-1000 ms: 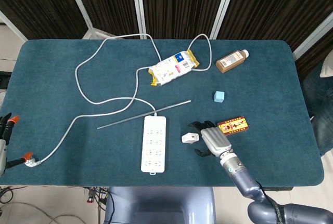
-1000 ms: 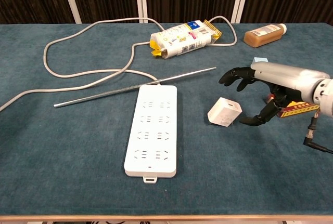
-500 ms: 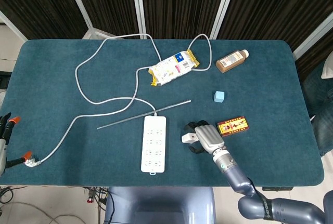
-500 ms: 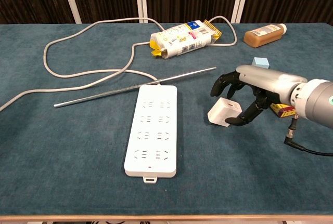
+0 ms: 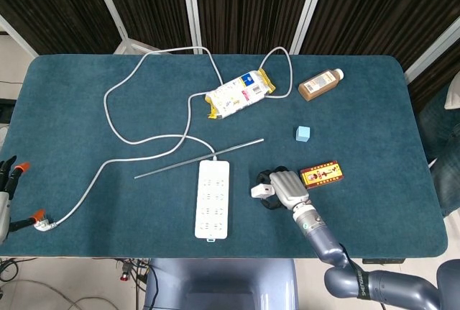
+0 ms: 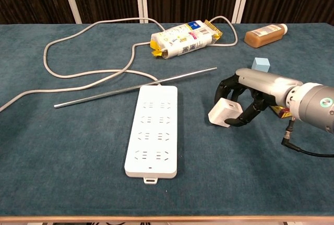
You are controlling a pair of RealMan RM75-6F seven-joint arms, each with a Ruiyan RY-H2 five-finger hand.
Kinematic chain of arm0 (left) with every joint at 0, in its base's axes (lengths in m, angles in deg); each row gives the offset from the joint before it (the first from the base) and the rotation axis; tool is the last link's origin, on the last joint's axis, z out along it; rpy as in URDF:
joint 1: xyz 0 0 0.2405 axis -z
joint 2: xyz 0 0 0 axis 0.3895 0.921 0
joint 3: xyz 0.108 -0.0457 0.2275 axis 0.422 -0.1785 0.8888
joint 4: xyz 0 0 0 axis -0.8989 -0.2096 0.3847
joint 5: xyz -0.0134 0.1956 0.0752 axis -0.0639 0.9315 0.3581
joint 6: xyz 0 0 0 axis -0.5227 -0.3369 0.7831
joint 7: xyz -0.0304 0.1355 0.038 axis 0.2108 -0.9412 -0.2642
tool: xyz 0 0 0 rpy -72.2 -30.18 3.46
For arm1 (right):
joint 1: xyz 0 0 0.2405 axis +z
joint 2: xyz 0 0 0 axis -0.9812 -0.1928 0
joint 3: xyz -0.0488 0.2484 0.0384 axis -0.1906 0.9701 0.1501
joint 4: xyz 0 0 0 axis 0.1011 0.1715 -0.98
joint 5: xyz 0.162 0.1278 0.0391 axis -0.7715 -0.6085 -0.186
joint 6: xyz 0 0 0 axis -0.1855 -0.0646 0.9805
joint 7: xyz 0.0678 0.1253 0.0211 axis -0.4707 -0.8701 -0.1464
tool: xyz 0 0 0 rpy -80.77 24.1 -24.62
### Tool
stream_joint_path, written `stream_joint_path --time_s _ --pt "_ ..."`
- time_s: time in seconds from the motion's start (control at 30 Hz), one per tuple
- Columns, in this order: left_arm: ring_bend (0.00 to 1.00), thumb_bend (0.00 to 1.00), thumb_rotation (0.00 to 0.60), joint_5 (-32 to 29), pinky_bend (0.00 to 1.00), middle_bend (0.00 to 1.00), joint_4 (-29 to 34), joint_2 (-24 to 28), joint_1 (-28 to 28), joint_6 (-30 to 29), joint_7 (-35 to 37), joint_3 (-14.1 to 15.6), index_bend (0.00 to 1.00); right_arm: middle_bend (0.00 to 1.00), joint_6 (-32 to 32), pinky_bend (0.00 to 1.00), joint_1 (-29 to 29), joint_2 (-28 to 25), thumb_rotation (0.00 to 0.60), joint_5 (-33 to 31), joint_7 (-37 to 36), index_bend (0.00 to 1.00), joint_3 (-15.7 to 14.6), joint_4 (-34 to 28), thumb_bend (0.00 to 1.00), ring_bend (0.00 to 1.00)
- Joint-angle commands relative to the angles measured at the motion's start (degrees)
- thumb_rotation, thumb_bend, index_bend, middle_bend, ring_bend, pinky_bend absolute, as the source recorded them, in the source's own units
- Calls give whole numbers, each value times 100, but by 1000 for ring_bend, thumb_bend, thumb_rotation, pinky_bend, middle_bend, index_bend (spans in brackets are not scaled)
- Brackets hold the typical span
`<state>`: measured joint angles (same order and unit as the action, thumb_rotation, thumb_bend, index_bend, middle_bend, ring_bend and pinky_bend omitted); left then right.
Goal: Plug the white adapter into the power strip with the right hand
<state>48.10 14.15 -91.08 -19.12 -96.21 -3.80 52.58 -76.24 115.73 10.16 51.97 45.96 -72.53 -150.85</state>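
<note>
The white rectangular plastic power strip (image 6: 152, 133) is seen nearest on the teal felt-covered counter (image 6: 62, 146). Just right of it, the small white cube adapter (image 6: 224, 112) is gripped by the right hand (image 6: 246, 99), fingers curled around it. No label can be read. Dark curtains hang behind.

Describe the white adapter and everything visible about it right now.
The white adapter is a small, smooth cube-like block, apparently plastic, resting tilted on the blue table just right of the power strip and apart from it. The right hand arches over it, dark fingers curled around its near and far sides; whether it is gripped yet cannot be told. Its prongs are not visible.
</note>
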Motion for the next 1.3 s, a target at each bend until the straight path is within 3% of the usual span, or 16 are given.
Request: stream_joint_path --time_s 0.03,0.67,1.3 --pt "0 86 600 -3 0 0 5 -2 -1 -4 -11 1 168 389 -16 226 13 43 600 14 -28 410 8 46 349 393" --pt "0 86 600 85 0 0 33 7 -32 -74 -35 40 175 401 102 238 165 115 600 -266 33 453 83 166 368 401" --pt "0 87 600 54 0 0 28 4 -17 -29 -48 40 176 516 -18 326 165 170 600 -133 -192 577 112 186 488 527"
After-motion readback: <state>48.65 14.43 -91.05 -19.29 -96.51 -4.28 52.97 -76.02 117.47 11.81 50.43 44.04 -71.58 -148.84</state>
